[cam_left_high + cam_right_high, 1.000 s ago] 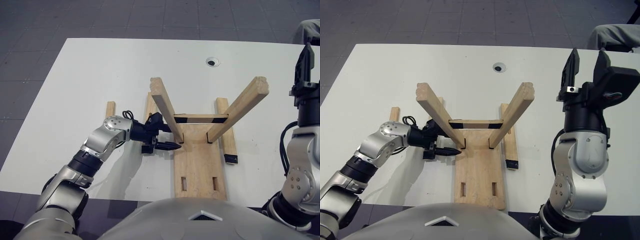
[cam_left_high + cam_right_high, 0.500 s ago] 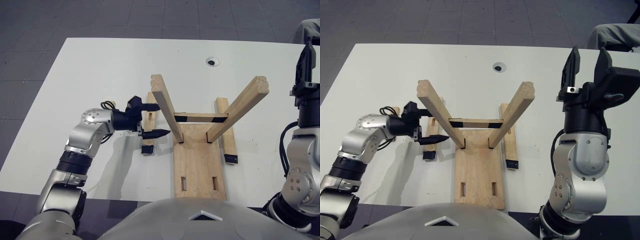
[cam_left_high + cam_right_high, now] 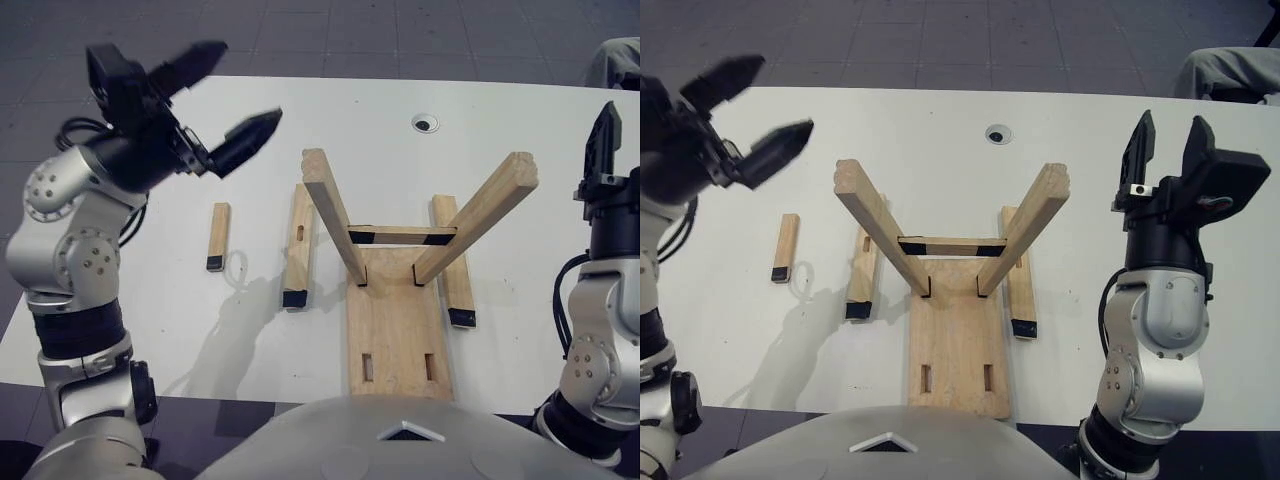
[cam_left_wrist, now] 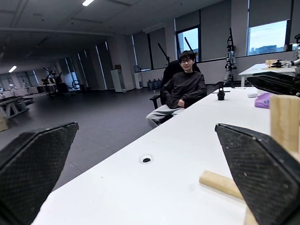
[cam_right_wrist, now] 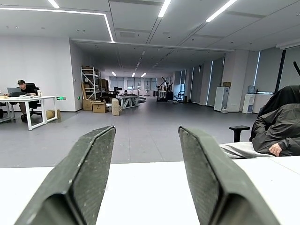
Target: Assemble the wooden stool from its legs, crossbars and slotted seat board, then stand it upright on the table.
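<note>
Half-built and upside down, the wooden stool sits on the white bench. Its slotted seat board lies flat near the robot, with the left standing leg and right standing leg splayed up from its far slots and a black-ended crossbar bridging them. The left loose leg lies flat just beside the board's left edge, the right loose leg lies along its right, and a short crossbar rests farther left, apart from the rest. The left gripper hangs high over the bench's far left, jaws spread wide with nothing between them. The right gripper is raised at the right edge, likewise parted and empty. The near slots of the board have no legs in them yet. The standing pair leans outward and looks only loosely seated, so a careless descent or a sideways brush by either arm could topple it or pop the crossbar free. A loose leg gripped off-centre might tilt and jam at its slot, and pressing it home could slide the unheld board across the smooth bench.
</note>
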